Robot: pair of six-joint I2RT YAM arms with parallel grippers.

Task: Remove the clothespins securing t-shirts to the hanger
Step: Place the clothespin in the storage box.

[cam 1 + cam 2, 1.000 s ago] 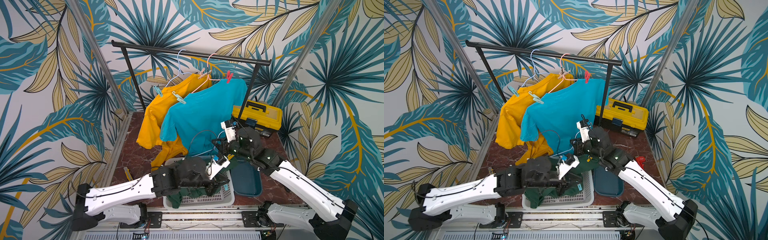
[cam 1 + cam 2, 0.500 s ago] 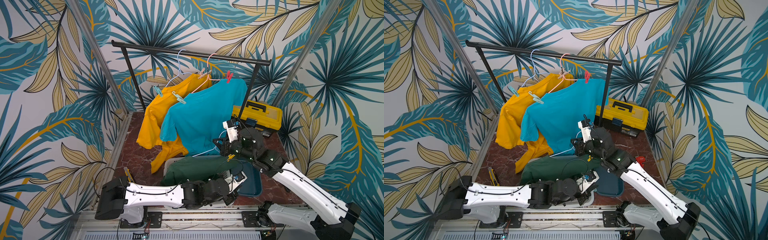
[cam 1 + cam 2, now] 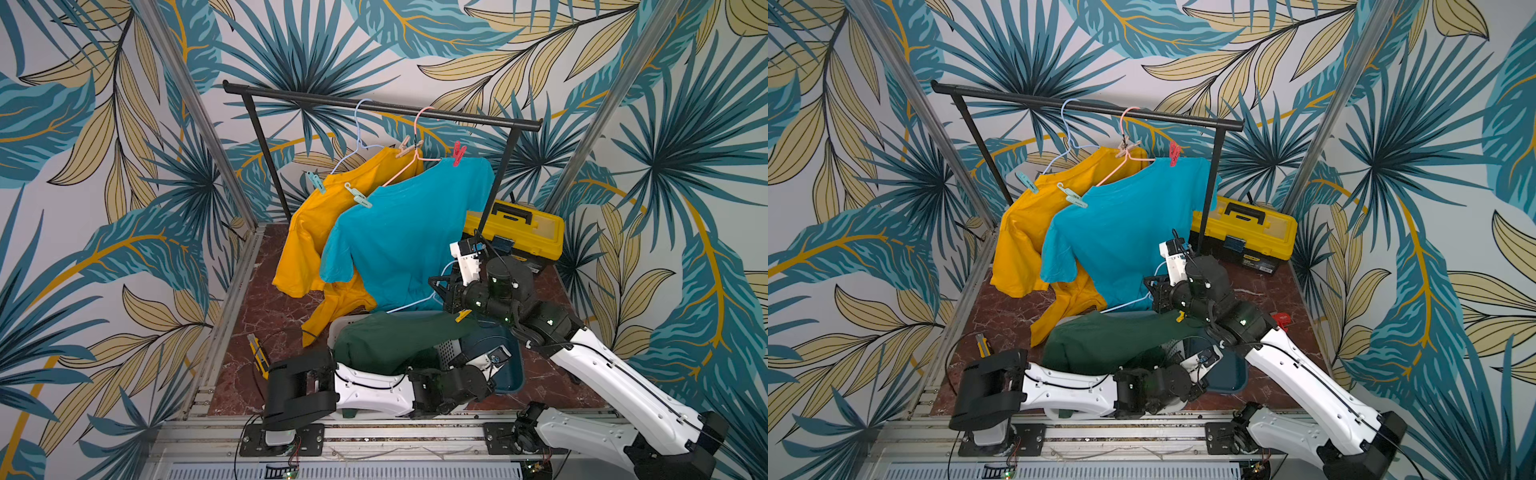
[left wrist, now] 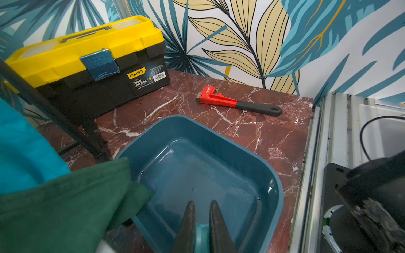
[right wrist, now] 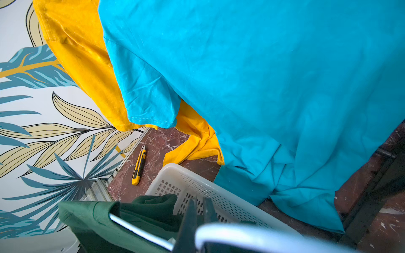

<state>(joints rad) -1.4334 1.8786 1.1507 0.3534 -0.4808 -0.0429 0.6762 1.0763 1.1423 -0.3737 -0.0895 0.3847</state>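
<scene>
Swinging down from above the basket, the left arm now lies low along the front edge in both top views, and the green shirt [image 3: 395, 336] has been drawn out across the white basket [image 5: 197, 181]. In the left wrist view, the left end effector [image 4: 200, 203] is clamped on a teal clothespin [image 4: 200, 235] at the bottom centre of the frame, directly above the blue tub [image 4: 219, 153]. The right end effector [image 5: 199, 200] has its fingers together, apparently pinching the pale blue hanger [image 3: 415, 303] that carries the green shirt.

A yellow clothespin [image 3: 462, 316] sits on that shirt just beside the right end effector, right of centre in a top view. Four more sit higher in the frame, on the yellow shirt [image 3: 307, 249] and turquoise shirt [image 3: 407, 241]: a second teal clothespin [image 3: 316, 182], a mint clothespin [image 3: 358, 195], a tan clothespin [image 3: 409, 147] and a red clothespin [image 3: 458, 153].

Each clothespin is probably light, stiff and springy. Squeezing the tail ends should open it, though smooth plastic may slip. The shirts are soft and will sag.
</scene>
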